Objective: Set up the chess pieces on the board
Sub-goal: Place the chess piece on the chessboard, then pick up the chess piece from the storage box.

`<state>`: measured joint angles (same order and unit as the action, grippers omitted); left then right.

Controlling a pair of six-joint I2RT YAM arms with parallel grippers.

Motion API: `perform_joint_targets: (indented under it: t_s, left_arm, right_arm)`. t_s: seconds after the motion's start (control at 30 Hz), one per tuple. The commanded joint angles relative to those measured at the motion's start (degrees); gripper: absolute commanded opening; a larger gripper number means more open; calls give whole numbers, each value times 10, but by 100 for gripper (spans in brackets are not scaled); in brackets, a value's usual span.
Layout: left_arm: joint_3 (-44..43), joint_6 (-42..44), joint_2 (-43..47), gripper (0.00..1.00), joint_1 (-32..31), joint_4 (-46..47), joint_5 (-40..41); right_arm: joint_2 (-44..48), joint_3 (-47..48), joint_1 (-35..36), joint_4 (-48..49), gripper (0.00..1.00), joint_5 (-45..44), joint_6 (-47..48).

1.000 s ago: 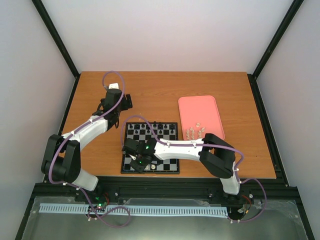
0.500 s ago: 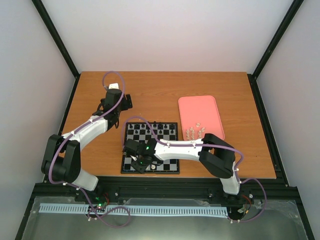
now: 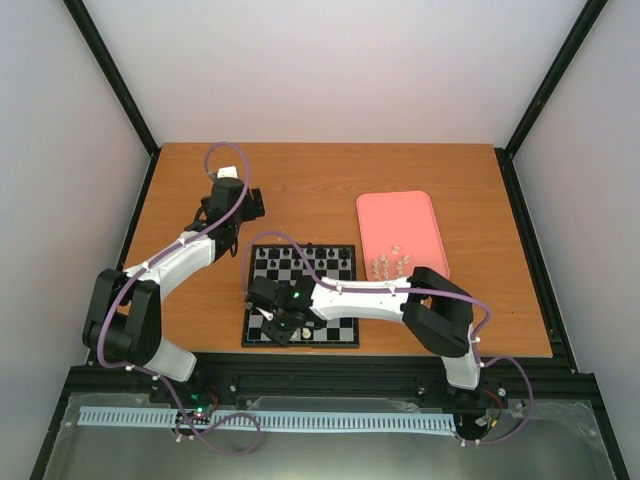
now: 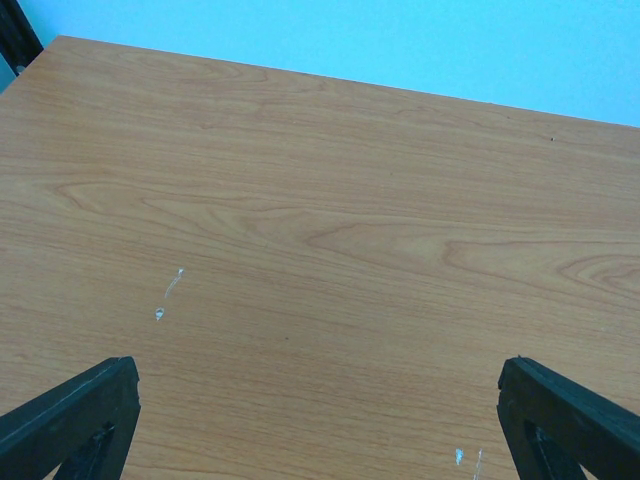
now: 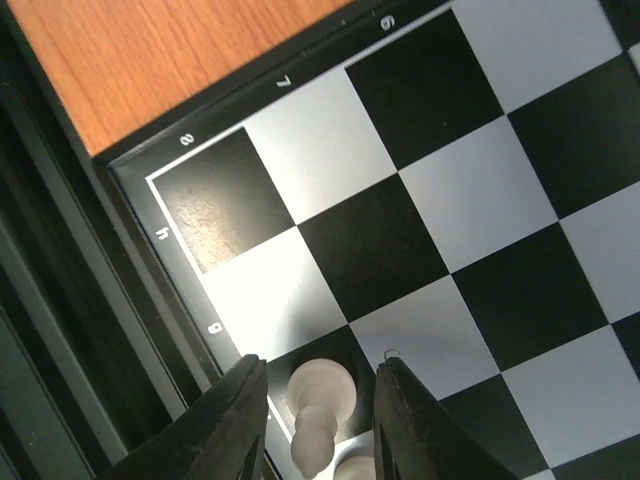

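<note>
The board (image 3: pixel 330 275) lies near the table's front edge, and a corner of it shows in the right wrist view (image 5: pixel 450 200). Black figures stand along its far rows. My right gripper (image 3: pixel 284 321) is low over the board's near left corner. In its wrist view the right gripper (image 5: pixel 318 364) is open, its fingers either side of an upright cream-white chess piece (image 5: pixel 322 385) on a black square, with a gap on each side. Several more cream pieces (image 3: pixel 390 264) lie on the pink tray. My left gripper (image 3: pixel 250 203) is open and empty over bare wood (image 4: pixel 315 372).
The pink tray (image 3: pixel 400 215) sits right of the board. The black figures (image 3: pixel 310 250) fill the board's far edge. The right arm stretches across the board's near half. A black frame rail runs just beside the board's corner (image 5: pixel 60 330).
The right gripper has shifted very slightly over the board's near left corner. The left arm has not moved.
</note>
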<state>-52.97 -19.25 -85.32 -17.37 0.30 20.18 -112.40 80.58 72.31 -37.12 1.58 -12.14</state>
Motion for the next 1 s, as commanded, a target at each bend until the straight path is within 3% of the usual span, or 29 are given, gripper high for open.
perform_joint_targets:
  t_s: [0.0, 0.17, 0.4, 0.47, 0.6, 0.77, 0.97]
  left_arm:
    - [-7, 12, 14, 100, -1, 10, 6]
    - [-7, 11, 20, 100, -1, 8, 6]
    - [-7, 12, 21, 100, -1, 7, 3]
    - [-7, 11, 20, 100, -1, 7, 2]
    - [-7, 11, 20, 100, -1, 8, 0]
    - [-8, 11, 18, 100, -1, 7, -2]
    - [-10, 12, 14, 100, -1, 5, 0]
  right_arm:
    - [41, 20, 5, -4, 36, -7, 9]
    - [62, 36, 5, -28, 41, -54, 11]
    - [133, 27, -12, -50, 61, -163, 9]
    - [155, 11, -34, -53, 62, -180, 2]
    - [203, -35, -98, -58, 63, -216, -21]
    - [268, -124, -231, -63, 62, -262, -54]
    - [332, -236, -405, -43, 59, -225, -81]
